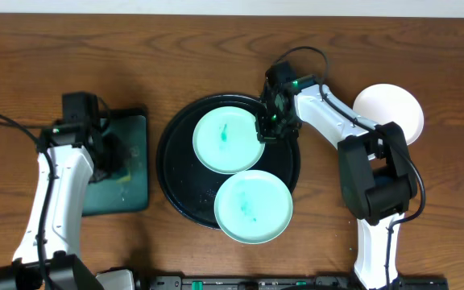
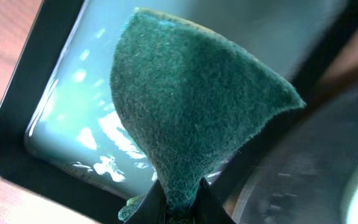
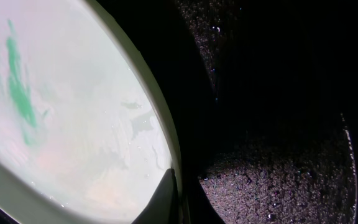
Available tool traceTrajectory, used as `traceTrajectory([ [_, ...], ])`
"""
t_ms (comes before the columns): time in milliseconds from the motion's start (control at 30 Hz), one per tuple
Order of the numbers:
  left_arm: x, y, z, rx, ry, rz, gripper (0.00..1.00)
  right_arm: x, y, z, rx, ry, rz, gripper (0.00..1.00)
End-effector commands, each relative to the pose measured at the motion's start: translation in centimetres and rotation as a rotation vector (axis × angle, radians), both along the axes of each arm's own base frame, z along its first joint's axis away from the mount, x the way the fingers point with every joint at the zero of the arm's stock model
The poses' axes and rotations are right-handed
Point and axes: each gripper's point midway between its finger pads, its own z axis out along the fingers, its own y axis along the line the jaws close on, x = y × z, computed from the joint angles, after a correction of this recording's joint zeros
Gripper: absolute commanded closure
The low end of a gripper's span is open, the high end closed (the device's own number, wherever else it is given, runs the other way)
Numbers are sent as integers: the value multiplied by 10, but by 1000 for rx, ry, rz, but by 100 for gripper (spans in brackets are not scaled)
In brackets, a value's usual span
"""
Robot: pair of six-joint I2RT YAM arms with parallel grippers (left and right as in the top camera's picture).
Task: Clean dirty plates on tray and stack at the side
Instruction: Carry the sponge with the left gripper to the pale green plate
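At the right rim of the far mint plate [image 1: 225, 141], my right gripper [image 1: 268, 122] is pinched tight on the plate's edge. The bare black floor of the round black tray [image 1: 170, 157] lies just beside it, running out to the raised rim. That plate sits wholly inside the tray and has a teal smear near its middle. The near mint plate [image 1: 254, 208], also smeared, meets its near edge and hangs out over the tray's front rim; I cannot tell whether one rests on the other. The white plate [image 1: 393, 109] sits off the tray on the wooden table [image 1: 216, 48], partly behind my right arm. Open wood shows beyond the tray. On the left, my left gripper [image 2: 179, 208] clamps a green scouring pad [image 2: 191, 118] above the wet teal inside of the rectangular tray [image 1: 131, 197].
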Motion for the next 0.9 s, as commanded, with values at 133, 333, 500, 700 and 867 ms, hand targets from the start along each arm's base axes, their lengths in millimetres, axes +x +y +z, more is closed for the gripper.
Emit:
traceTrajectory([
  [133, 30, -67, 39, -145, -132, -224, 93, -16, 20, -5, -10, 8, 71, 98],
  [333, 37, -124, 34, -188, -147, -362, 93, -29, 45, -5, -2, 1, 115, 99],
  [500, 43, -154, 10, -208, -102, -407, 93, -41, 64, -4, 9, -3, 167, 99],
  [700, 43, -165, -40, -208, 29, -408, 93, -47, 71, -4, 10, -3, 181, 99],
  [867, 33, -163, -85, -204, 174, -353, 93, -46, 71, -4, 11, -5, 180, 99],
])
